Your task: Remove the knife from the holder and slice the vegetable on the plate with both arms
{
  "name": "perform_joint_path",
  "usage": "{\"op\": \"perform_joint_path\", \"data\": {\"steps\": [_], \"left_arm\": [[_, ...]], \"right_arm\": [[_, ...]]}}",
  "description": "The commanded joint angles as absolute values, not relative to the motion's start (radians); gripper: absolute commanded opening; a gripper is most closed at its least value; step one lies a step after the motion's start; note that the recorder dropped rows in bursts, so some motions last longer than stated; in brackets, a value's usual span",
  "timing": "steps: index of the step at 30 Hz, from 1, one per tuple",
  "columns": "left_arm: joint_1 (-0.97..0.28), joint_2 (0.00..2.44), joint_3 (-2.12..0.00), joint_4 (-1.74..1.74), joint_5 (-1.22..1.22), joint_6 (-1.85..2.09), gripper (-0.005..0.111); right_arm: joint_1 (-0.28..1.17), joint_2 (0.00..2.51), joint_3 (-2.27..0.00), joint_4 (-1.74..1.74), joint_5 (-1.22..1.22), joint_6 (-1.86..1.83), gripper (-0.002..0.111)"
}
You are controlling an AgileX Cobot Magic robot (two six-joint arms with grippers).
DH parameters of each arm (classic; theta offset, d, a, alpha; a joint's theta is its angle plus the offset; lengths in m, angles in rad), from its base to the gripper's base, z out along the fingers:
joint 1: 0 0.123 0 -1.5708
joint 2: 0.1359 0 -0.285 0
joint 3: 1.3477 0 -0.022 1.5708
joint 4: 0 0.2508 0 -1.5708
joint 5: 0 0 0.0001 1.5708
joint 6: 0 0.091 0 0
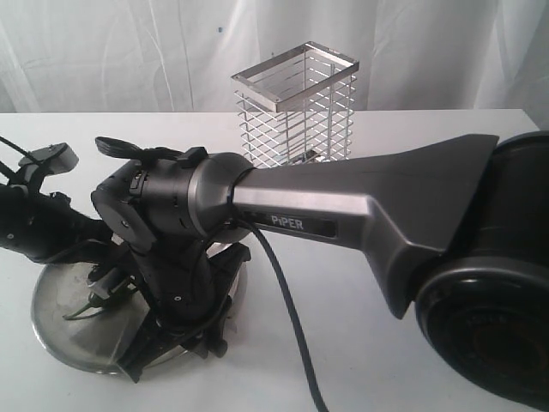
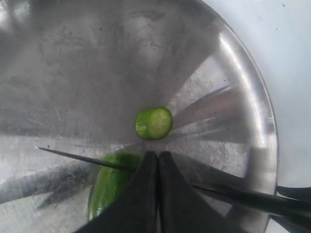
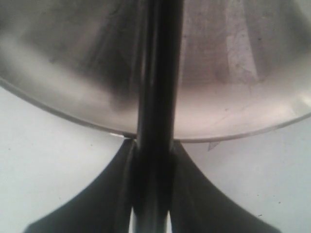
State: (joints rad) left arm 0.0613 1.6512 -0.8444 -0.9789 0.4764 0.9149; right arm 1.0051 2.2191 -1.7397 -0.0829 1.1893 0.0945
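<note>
The steel plate [image 2: 73,73] lies at the front left of the table, where both arms meet [image 1: 60,322]. A cut-off green slice [image 2: 153,123] lies apart from the rest of the vegetable [image 2: 109,182]. The thin dark knife [image 2: 73,156] blade crosses over the vegetable's cut end. My left gripper [image 2: 158,156] is shut, fingers pressed together right beside that cut end, with nothing visible between them. My right gripper [image 3: 153,143] is shut on the knife [image 3: 158,73] handle at the plate's [image 3: 233,63] rim. The chrome wire holder [image 1: 296,103] stands behind, with no knife in it.
The right arm [image 1: 343,215], lettered PIPER, reaches across the white table [image 1: 343,360] from the right and hides much of the plate. Its black cable [image 1: 292,326] hangs toward the front edge. The left arm [image 1: 34,223] comes in from the left. White curtain behind.
</note>
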Motion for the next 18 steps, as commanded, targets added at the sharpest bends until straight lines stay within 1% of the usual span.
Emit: {"op": "perform_joint_path", "data": {"steps": [1, 10, 13, 18], "left_arm": [[0.058, 1.651, -0.861, -1.009, 0.517, 0.940, 0.000], [0.058, 1.665, -0.886, -0.963, 0.528, 0.935, 0.000], [0.054, 1.722, -0.884, -0.956, 0.491, 0.938, 0.000], [0.019, 1.887, -0.884, -0.920, 0.407, 0.937, 0.000]], "right_arm": [[0.997, 2.213, -1.744, -0.078, 1.182, 0.092, 0.000], [0.997, 2.213, -1.744, -0.080, 1.180, 0.084, 0.000], [0.997, 2.213, -1.744, -0.080, 1.176, 0.084, 0.000], [0.997, 2.213, -1.744, -0.080, 1.176, 0.082, 0.000]]}}
